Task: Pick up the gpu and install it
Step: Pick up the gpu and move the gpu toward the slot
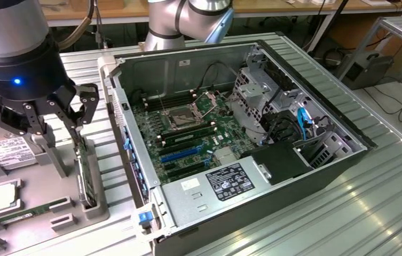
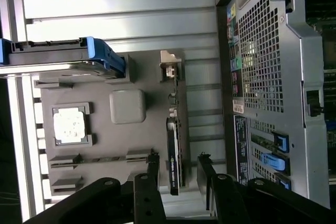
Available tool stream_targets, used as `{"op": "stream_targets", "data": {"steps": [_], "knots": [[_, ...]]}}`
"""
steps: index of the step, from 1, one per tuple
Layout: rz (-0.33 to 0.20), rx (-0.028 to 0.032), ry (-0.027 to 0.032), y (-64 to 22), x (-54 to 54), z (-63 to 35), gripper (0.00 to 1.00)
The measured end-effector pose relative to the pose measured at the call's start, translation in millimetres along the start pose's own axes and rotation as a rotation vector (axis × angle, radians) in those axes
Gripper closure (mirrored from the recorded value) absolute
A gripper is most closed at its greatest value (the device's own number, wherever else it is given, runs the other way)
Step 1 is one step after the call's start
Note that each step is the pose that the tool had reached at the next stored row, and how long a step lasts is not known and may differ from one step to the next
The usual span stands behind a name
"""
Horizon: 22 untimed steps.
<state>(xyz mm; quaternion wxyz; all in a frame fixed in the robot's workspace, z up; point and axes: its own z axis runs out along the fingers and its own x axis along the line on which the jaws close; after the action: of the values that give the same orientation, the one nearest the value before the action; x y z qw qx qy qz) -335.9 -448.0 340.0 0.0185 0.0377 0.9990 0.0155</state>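
The gpu (image 1: 85, 178) stands on its edge in a slot of the grey parts tray (image 1: 95, 213), at the exterior view's left beside the open computer case (image 1: 329, 160). In the wrist view the gpu (image 2: 173, 129) is a thin dark strip with its silver bracket at the far end. My gripper (image 1: 58, 128) hangs just above the tray, open. Seen from the wrist, the gripper (image 2: 178, 174) has one black finger (image 2: 153, 174) on each side of the gpu's near end, apart from it. The motherboard (image 1: 186, 133) with its blue expansion slots (image 1: 179, 154) lies bare inside the case.
The tray also holds a hard drive (image 1: 8, 152) with a white label, a processor (image 1: 0, 197), a green memory stick (image 1: 23, 216) and a grey post (image 1: 49, 154). Drive cages and cables (image 1: 286, 122) crowd the case's far side. The case wall (image 2: 268, 77) stands close to the gpu.
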Motion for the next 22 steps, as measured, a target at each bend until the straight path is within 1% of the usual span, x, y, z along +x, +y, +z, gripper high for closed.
{"op": "stream_targets", "data": {"steps": [2,4,8,11,22], "knots": [[0.000,-0.0001,-0.0007,-0.3,0.2,4.8,0.58],[0.000,0.0000,-0.0007,-0.9,0.5,13.7,0.58],[0.000,-0.0001,-0.0007,-1.5,0.7,21.6,0.58],[0.000,-0.0001,-0.0007,-2.0,1.0,30.5,0.58],[0.000,-0.0001,-0.0007,-2.9,1.7,50.4,0.58]]}}
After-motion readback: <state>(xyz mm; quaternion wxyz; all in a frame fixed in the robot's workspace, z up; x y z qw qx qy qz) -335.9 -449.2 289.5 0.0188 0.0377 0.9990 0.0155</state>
